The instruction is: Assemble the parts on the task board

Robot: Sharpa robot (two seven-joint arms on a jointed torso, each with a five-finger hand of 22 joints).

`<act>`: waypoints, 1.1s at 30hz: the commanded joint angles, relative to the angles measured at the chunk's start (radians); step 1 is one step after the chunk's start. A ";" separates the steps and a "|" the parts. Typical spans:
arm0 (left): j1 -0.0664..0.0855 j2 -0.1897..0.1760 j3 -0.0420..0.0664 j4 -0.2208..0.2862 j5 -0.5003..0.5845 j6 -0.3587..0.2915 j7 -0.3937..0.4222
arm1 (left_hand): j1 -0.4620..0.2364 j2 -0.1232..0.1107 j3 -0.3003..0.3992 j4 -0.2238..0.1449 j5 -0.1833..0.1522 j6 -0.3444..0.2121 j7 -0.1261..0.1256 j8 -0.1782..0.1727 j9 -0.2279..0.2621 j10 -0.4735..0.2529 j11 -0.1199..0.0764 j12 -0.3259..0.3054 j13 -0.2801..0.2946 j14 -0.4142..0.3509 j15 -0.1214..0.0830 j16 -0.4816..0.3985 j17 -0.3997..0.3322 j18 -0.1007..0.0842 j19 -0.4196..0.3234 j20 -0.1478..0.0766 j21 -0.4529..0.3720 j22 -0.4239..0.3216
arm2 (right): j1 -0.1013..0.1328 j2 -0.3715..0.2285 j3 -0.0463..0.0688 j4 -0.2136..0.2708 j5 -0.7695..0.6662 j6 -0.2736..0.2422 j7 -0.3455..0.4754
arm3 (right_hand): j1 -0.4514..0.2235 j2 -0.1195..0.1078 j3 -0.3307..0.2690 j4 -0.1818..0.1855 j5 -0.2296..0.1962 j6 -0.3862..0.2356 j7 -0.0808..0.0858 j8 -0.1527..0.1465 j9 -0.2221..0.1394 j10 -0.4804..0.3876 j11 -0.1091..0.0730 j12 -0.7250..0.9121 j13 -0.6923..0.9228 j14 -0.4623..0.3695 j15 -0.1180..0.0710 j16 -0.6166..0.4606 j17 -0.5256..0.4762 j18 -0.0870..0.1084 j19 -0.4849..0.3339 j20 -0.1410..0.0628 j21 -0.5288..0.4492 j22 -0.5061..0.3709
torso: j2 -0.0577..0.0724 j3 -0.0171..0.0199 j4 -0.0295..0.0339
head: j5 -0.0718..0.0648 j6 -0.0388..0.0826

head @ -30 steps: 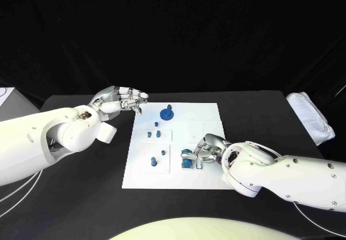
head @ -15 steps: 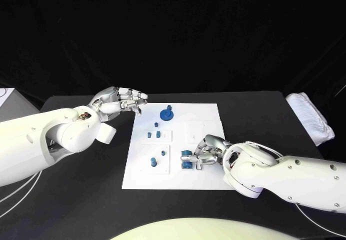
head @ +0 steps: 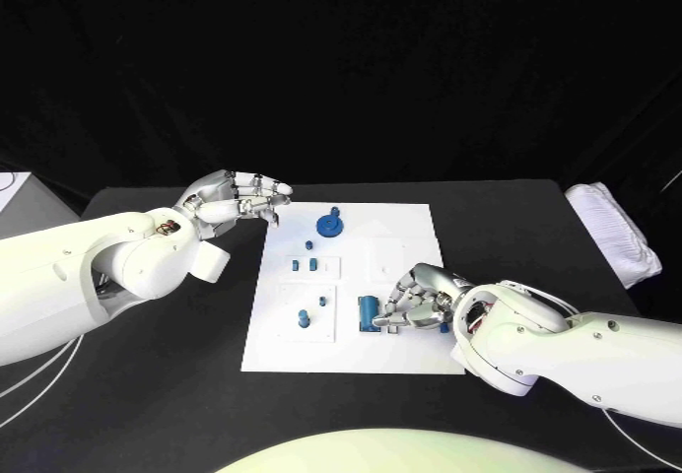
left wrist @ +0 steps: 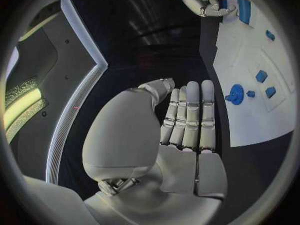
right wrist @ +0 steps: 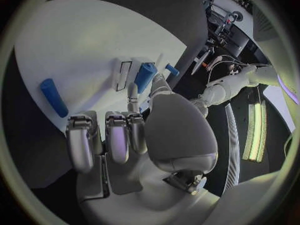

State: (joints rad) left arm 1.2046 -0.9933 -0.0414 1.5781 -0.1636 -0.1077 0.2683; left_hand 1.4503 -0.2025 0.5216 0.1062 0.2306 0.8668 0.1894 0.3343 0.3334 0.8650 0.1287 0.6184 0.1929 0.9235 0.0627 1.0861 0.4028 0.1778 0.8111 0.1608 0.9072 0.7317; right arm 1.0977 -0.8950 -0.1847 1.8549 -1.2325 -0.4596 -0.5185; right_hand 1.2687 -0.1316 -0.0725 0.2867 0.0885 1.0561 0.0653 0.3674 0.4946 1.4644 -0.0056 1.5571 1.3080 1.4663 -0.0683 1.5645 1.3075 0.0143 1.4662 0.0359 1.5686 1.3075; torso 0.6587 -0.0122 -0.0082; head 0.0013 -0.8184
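Down on the black table [head: 170, 394] lies the white board [head: 405, 246], with the small blue parts spread over its left half. Near its far edge sits a round blue wheel [head: 328, 227] with a little blue piece just beyond it. Below that, two small pegs [head: 303, 264] stand side by side in a raised white frame, and a rounded piece [head: 303, 317] and a small peg rest in the next frame down, closer to the robot.

At the near right of these, a longer blue block [head: 370, 311] stands on the board — the right hand [head: 421, 302] is right against it, fingers curled in toward it from the side. From the right wrist view the fingers [right wrist: 119, 140] are bent and close together, with the block [right wrist: 144, 76] just past their tips; whether they actually grip it I cannot tell. A separate blue bar [right wrist: 54, 97] lies flat on the board in that view.

The left hand [head: 235, 200] hovers off the board's far left corner, over the table — fingers curled in loosely, holding nothing. Its wrist view shows the fingers [left wrist: 190, 116] straight and pressed side by side.
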 commanded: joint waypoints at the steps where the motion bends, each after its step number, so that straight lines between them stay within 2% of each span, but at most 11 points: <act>1: 0.000 0.002 0.001 0.001 0.004 0.015 0.004 | -0.006 0.007 -0.004 0.002 0.002 -0.004 -0.003 0.006 -0.001 -0.007 -0.001 0.003 -0.001 0.006 0.000 -0.003 0.001 0.005 0.005 0.001 -0.007 -0.001 | -0.003 -0.003 0.000 0.004 -0.008 0.006 0.058 | 0.013 -0.003 0.008 0.001 -0.001 -0.003 0.000 0.004 -0.002 0.099 -0.003 -0.001 0.254 0.104 -0.004 0.006 0.262 -0.014 0.105 -0.004 0.002 0.263 | 0.000 -0.0004 0.0003 | 0.000 0.000; 7: 0.000 0.003 0.000 -0.001 0.004 0.016 0.003 | -0.007 0.008 -0.003 0.004 0.002 -0.004 -0.003 0.006 -0.001 -0.007 -0.001 0.003 -0.002 0.006 0.000 -0.003 0.001 0.005 0.005 0.002 -0.008 -0.002 | -0.007 -0.002 0.000 0.002 -0.010 0.019 0.055 | 0.013 -0.005 0.008 0.002 -0.001 -0.003 0.000 0.005 -0.002 0.099 -0.003 -0.001 0.254 0.104 -0.004 0.006 0.263 -0.014 0.105 -0.004 0.002 0.263 | 0.000 0.0001 0.0010 | 0.001 0.000; 12: 0.000 0.004 0.000 -0.001 0.004 0.016 0.002 | -0.007 0.008 -0.003 0.004 0.002 -0.004 -0.003 0.006 -0.001 -0.007 -0.001 0.003 -0.002 0.006 0.000 -0.003 0.001 0.005 0.005 0.002 -0.008 -0.002 | -0.012 0.008 0.000 -0.009 -0.030 0.030 0.035 | 0.024 -0.004 0.018 0.002 0.000 -0.001 -0.001 0.005 -0.003 0.100 -0.004 0.000 0.255 0.104 -0.005 0.006 0.263 -0.014 0.105 -0.004 0.002 0.263 | 0.001 -0.0008 0.0013 | 0.002 -0.001; 17: 0.000 0.003 0.000 0.000 0.004 0.016 0.002 | -0.007 0.008 -0.003 0.004 0.002 -0.004 -0.003 0.006 -0.001 -0.007 -0.001 0.003 -0.002 0.006 0.000 -0.003 0.001 0.005 0.005 0.002 -0.008 -0.002 | -0.016 0.020 0.000 -0.017 -0.066 0.013 -0.001 | 0.040 -0.002 0.037 0.002 0.000 0.000 -0.001 0.005 -0.006 0.099 -0.004 -0.001 0.254 0.104 -0.005 0.006 0.262 -0.014 0.105 -0.004 0.002 0.263 | 0.001 0.0007 0.0014 | 0.003 -0.002; 21: 0.000 0.003 0.000 0.000 0.004 0.016 0.002 | -0.007 0.010 -0.003 0.005 0.002 -0.004 -0.003 0.006 -0.002 -0.007 -0.001 0.003 -0.002 0.006 0.000 -0.003 0.001 0.005 0.006 0.002 -0.009 -0.003 | -0.017 0.027 0.000 -0.022 -0.092 -0.016 -0.030 | 0.045 0.001 0.052 0.003 0.001 0.001 -0.001 0.004 -0.009 0.100 -0.004 0.000 0.255 0.104 -0.005 0.006 0.263 -0.014 0.105 -0.004 0.002 0.263 | 0.001 -0.0001 0.0015 | 0.005 -0.003; 23: 0.000 0.003 0.000 0.000 0.004 0.016 0.002 | -0.007 0.010 -0.003 0.005 0.002 -0.004 -0.003 0.006 -0.002 -0.007 -0.001 0.003 -0.002 0.006 0.000 -0.003 0.001 0.005 0.006 0.002 -0.009 -0.003 | -0.017 0.028 0.000 -0.025 -0.102 -0.029 -0.043 | 0.028 0.008 0.063 0.006 -0.001 0.004 -0.001 0.004 -0.011 0.100 -0.004 0.001 0.255 0.104 -0.005 0.006 0.263 -0.014 0.105 -0.004 0.002 0.263 | 0.001 -0.0003 0.0008 | 0.006 -0.002; 24: 0.000 0.003 0.000 0.000 0.004 0.016 0.002 | -0.007 0.010 -0.003 0.005 0.002 -0.004 -0.003 0.006 -0.002 -0.007 -0.001 0.003 -0.002 0.006 0.000 -0.003 0.001 0.005 0.006 0.002 -0.009 -0.003 | -0.017 0.029 0.000 -0.026 -0.105 -0.033 -0.046 | -0.019 0.026 0.066 0.007 -0.003 0.006 -0.001 0.004 -0.014 0.100 -0.004 0.001 0.255 0.104 -0.005 0.006 0.263 -0.014 0.105 -0.004 0.002 0.263 | 0.001 -0.0002 0.0008 | 0.006 -0.002; 33: 0.000 0.004 0.000 -0.002 0.004 0.017 0.002 | -0.007 0.011 -0.003 0.006 0.002 -0.004 -0.003 0.006 -0.002 -0.007 -0.001 0.003 -0.003 0.006 0.000 -0.003 0.001 0.005 0.006 0.002 -0.009 -0.003 | -0.017 0.029 0.000 -0.029 -0.092 -0.019 -0.036 | -0.030 0.023 0.067 0.005 -0.003 0.007 -0.002 0.004 -0.015 0.100 -0.005 0.001 0.256 0.104 -0.006 0.006 0.263 -0.014 0.105 -0.005 0.002 0.263 | 0.000 -0.0002 -0.0001 | 0.006 -0.003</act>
State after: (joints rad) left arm 1.2046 -0.9912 -0.0415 1.5755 -0.1636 -0.1070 0.2650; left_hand 1.4463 -0.1985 0.5216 0.1061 0.2306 0.8668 0.1894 0.3343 0.3327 0.8650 0.1287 0.6184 0.1918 0.9235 0.0627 1.0861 0.4028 0.1778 0.8111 0.1608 0.9025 0.7298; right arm 1.0814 -0.8656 -0.1847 1.8248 -1.3128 -0.4829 -0.5532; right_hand 1.2486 -0.1121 -0.0092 0.2922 0.0887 1.0562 0.0653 0.3673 0.4813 1.4644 -0.0056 1.5571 1.3076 1.4664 -0.0683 1.5645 1.3074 0.0143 1.4662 0.0360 1.5686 1.3079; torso 0.6592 -0.0124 -0.0082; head 0.0080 -0.8216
